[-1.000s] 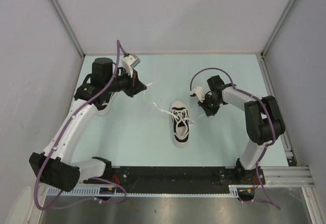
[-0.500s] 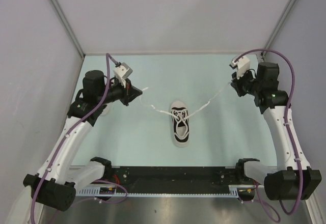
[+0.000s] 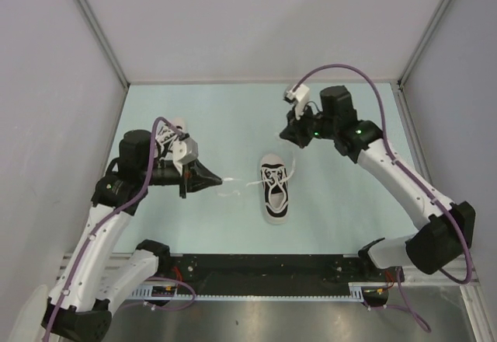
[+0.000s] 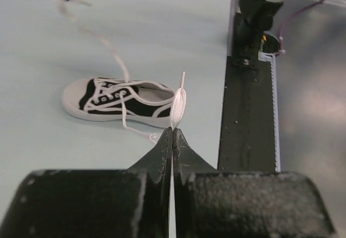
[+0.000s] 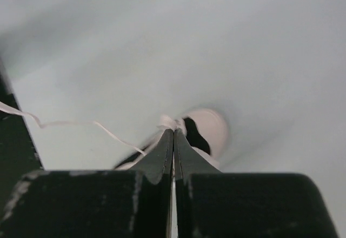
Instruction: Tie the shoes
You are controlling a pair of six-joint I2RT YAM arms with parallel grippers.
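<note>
Presently, one shoe (image 3: 276,193) lies mid-table (image 3: 349,218), toe away from the arm bases; left gripper (image 4: 172,132) is fully closed, pinching a lace end (image 4: 177,101) just left of the shoe; right gripper (image 5: 173,132) is likewise closed beyond the toe, gripping the other lace (image 4: 108,46).

No legible text, brand, number or sign in any view. Shoe (image 4: 116,103), just beyond the left jaws, carries no readable mark.
</note>
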